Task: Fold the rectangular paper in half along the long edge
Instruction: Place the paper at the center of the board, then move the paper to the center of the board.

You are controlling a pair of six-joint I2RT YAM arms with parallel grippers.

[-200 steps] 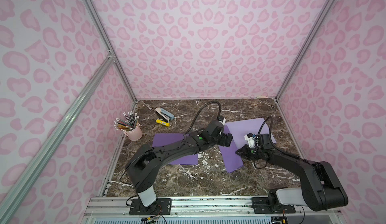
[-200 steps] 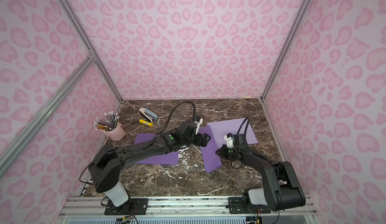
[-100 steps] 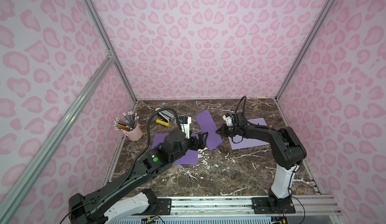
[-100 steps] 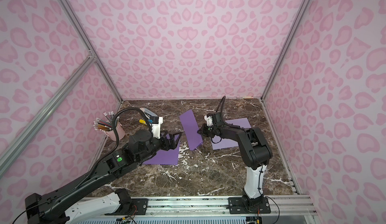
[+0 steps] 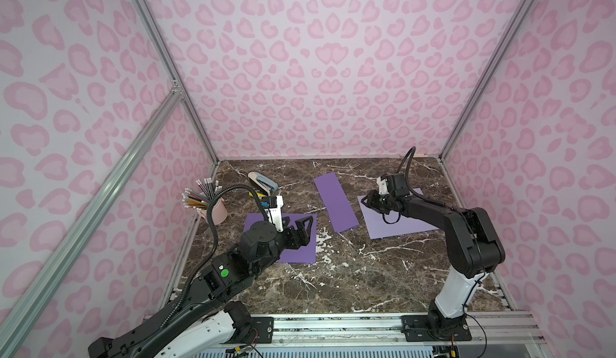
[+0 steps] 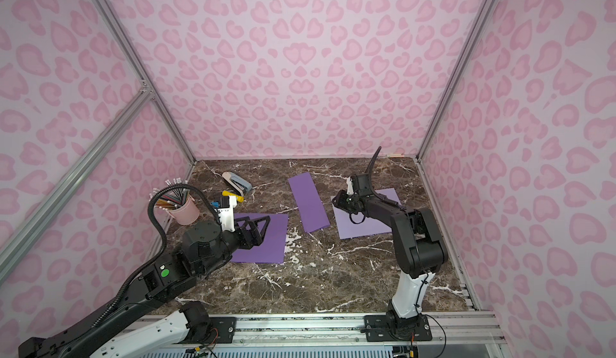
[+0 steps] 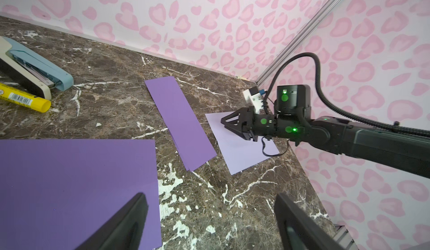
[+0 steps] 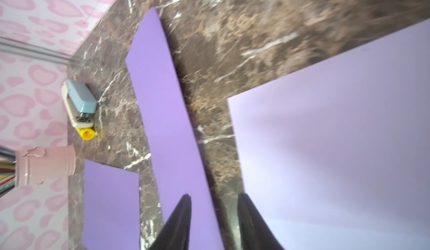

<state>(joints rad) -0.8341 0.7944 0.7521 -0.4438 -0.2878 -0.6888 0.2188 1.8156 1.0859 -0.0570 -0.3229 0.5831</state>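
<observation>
Listing items on marble table (image 5: 333, 283), as seen in both top views:

1. Folded paper (image 5: 336, 206): narrow purple strip, lying flat at centre of frame, long axis running front to back w/ a slight slant. Near end shows two layers a bit offset in left wrist view (image 7: 193, 165). Neither gripper touches it. It sits btwn the two flat sheets, just beside the pale one and near the dark one.
2. Dark purple sheet (image 5: 305, 253): flat, left of centre, partly hidden under L arm.
3. Pale sheet (image 5: 400, 226): lavender, flat, right of centre.
4. Left gripper (image 5: 298, 221): above dark purple sheet's right half, jaws spread wide, nothing btwn them. Same in left wrist view (image 7: 209, 214).
5. Right gripper (image 5: 366, 203): over pale sheet's far left corner, tips pointing toward the strip. Jaws parted a little, nothing grasped; right wrist view (image 8: 215, 214) shows strip edge and bare table through the gap. Tips don't touch the sheet.
6. Stapler (image 5: 263, 183): blue and cream, upper left of table.
7. Yellow tube (image 6: 233, 197): just in front of stapler.
8. Pink cup (image 5: 218, 211): upright at table's left edge, holding pencils (image 5: 200, 196).
</observation>
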